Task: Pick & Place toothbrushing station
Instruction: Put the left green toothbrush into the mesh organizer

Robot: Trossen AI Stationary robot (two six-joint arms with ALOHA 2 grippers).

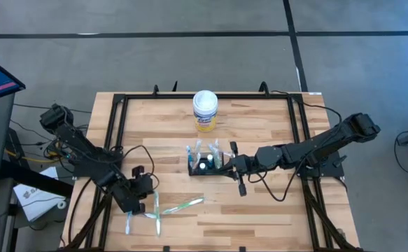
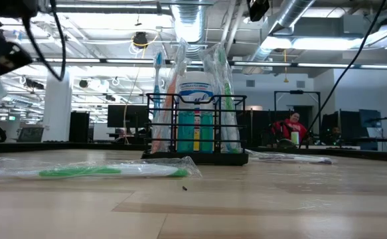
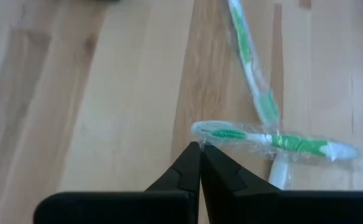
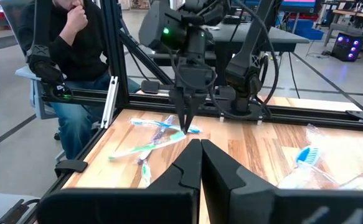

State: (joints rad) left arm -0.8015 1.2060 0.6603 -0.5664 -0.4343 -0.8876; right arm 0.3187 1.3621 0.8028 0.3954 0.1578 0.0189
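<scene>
The black wire-mesh caddy [image 1: 202,166] stands on its base at the table's middle, with several wrapped toothbrushes upright in it; it also shows in the low view [image 2: 196,129]. Three wrapped toothbrushes lie flat near the front left: a green one [image 1: 184,206], a blue one [image 1: 157,215] and a third [image 1: 129,222]. My left gripper [image 1: 145,203] is shut and points down at them; its tips [image 3: 200,145] are at the head end of a green brush [image 3: 274,140]. My right gripper [image 1: 226,167] is shut beside the caddy's right side, with empty fingers [image 4: 200,143]. My left gripper's shut fingertips come from above, pointing down, and hold a second green toothbrush by its end, lifted off the table above the other brushes.
A white-lidded, yellow-labelled canister [image 1: 205,110] stands behind the caddy near the far edge. A black frame [image 1: 120,105] runs around the table. A seated person [image 4: 75,43] shows beyond the table's left edge. Bare wood lies at the front right [image 1: 273,217].
</scene>
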